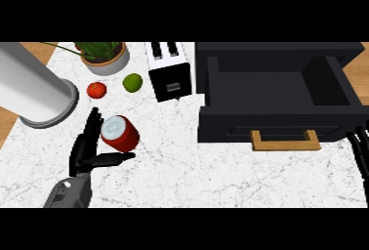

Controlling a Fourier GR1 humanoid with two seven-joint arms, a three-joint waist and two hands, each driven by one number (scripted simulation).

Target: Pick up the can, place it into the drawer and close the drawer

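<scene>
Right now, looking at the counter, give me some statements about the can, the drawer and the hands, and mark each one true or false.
1. The red can with a silver lid lies inside the drawer. False: it is on the white marble counter, beside the left hand.
2. The black drawer with a wooden handle stands open. True.
3. The left hand's fingers are straight, with the can between fingers and thumb. True.
4. The right hand grips the drawer handle. False: it shows at the right edge, apart from the handle.
5. A green lime sits beside a red tomato. True.

A kitchen: marble counter point(216, 171), toaster point(171, 73), open drawer point(277, 97).
</scene>
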